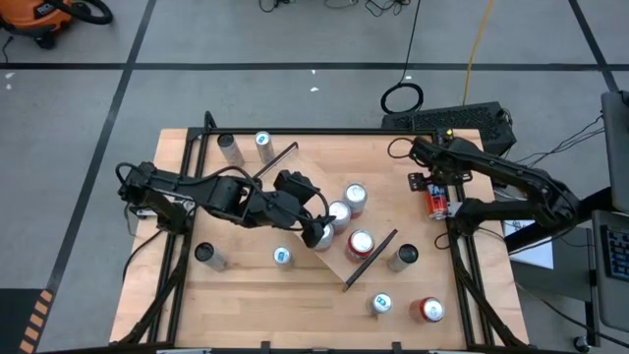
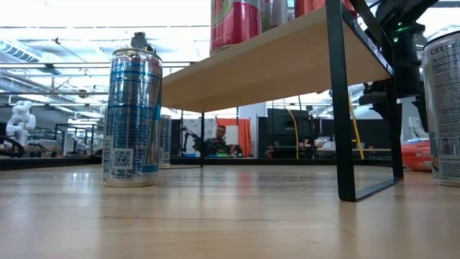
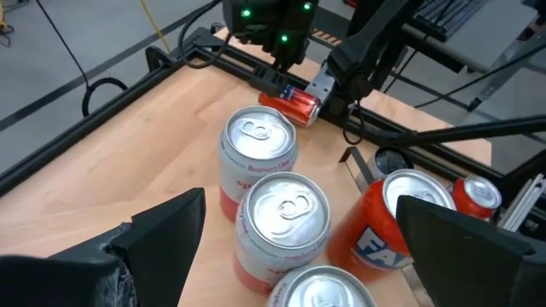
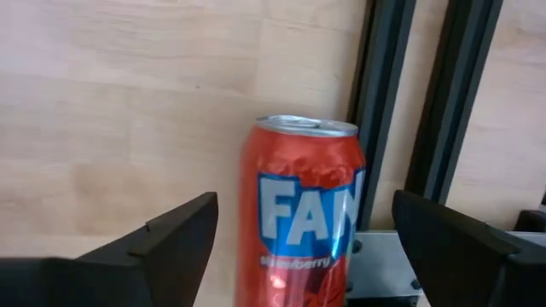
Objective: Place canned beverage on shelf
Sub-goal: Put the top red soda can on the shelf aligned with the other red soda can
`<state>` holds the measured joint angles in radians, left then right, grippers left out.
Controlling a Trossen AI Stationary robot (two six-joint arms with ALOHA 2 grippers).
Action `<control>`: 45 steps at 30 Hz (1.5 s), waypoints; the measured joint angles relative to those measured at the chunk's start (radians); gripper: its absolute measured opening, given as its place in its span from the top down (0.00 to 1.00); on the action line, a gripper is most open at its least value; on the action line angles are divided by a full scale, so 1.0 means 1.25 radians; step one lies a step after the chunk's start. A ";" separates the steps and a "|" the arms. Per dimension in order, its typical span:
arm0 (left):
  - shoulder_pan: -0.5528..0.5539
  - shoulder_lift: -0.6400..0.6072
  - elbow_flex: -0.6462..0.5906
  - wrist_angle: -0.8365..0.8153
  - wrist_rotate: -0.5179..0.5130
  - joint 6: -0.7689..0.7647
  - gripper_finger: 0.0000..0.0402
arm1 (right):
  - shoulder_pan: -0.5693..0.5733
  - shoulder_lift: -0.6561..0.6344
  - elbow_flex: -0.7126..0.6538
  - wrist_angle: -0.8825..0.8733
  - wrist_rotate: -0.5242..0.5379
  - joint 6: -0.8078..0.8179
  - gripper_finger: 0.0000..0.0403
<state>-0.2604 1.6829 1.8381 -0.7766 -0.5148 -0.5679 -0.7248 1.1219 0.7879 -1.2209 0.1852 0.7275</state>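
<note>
Right pincer open above a red can at the surface's edge

Right pincer (image 1: pixel 439 193) sits at the right edge of the wooden surface (image 1: pixel 246 295), fingers spread wide with a red can (image 4: pixel 300 213) below them, not yet gripped. This can appears to lie on its side beside the black frame (image 4: pixel 426 94). Left pincer (image 1: pixel 319 228) hovers released over the shelf (image 1: pixel 305 177), above three cans (image 3: pixel 281 217) standing in a row. Another red can (image 3: pixel 388 230) stands just beside them. More cans stand around the surface, off the shelf.

Judging the step as a pickup, the right pincer should centre the can between both fingers, close squarely on its middle, lift clear of the frame, then carry it to a bare part of the shelf away from the left arm.
</note>
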 joint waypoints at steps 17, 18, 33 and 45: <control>-0.014 -0.020 0.000 -0.131 0.013 -0.001 0.04 | -0.026 0.192 0.000 0.070 -0.130 -0.084 0.19; -0.014 -0.021 0.000 -0.138 0.013 -0.001 0.04 | -0.026 0.195 -0.001 0.080 -0.141 -0.083 0.19; -0.016 -0.027 0.000 -0.170 0.012 0.002 0.04 | -0.026 0.269 -0.001 0.098 -0.176 -0.171 0.19; -0.016 -0.027 0.000 -0.169 0.011 -0.002 0.04 | -0.026 0.257 -0.001 0.097 -0.194 -0.221 0.33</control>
<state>-0.2798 1.6485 1.8381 -0.9882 -0.5010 -0.5701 -0.7574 1.4426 0.7872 -1.0996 -0.0574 0.4513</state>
